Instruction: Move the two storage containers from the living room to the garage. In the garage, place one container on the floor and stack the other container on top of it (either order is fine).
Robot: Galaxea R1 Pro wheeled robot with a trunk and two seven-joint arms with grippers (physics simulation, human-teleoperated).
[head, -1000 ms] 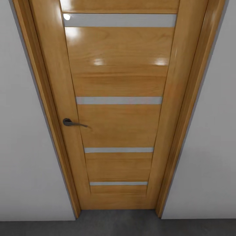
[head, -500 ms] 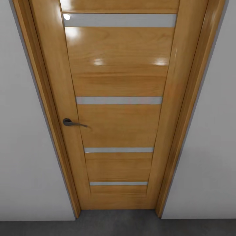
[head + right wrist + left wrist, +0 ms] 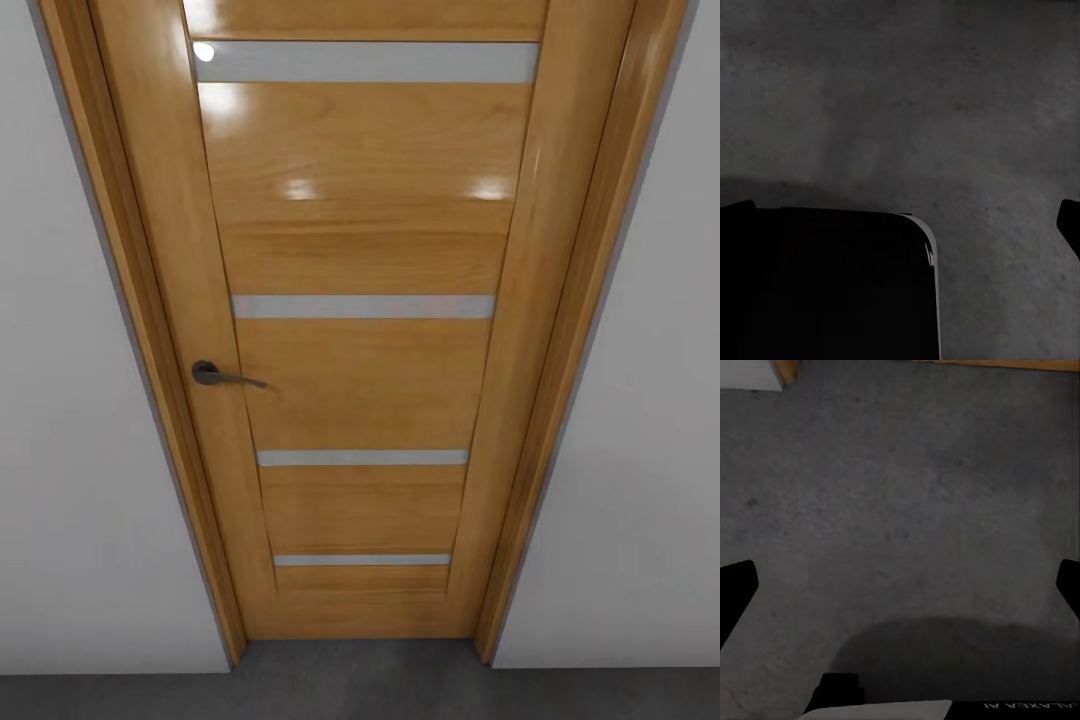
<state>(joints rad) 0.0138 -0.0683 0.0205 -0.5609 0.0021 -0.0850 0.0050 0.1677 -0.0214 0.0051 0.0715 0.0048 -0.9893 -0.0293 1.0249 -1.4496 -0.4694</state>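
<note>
The two storage containers are out of view. Straight ahead in the head view a shut wood-panelled door [image 3: 360, 380] of the garage stands above a strip of dark grey concrete floor [image 3: 360, 690]. My left gripper [image 3: 902, 589] hangs open over the speckled floor [image 3: 900, 487], its black fingertips [image 3: 735, 589] far apart with nothing between them. My right gripper [image 3: 904, 214] is open too, over the same floor [image 3: 960, 90], and holds nothing.
The door has a dark lever handle [image 3: 215, 375] on its left side and a wooden frame [image 3: 560, 400]. Pale grey walls [image 3: 80, 450] flank it on both sides. A black rounded part of my own base [image 3: 825, 285] lies under the right gripper.
</note>
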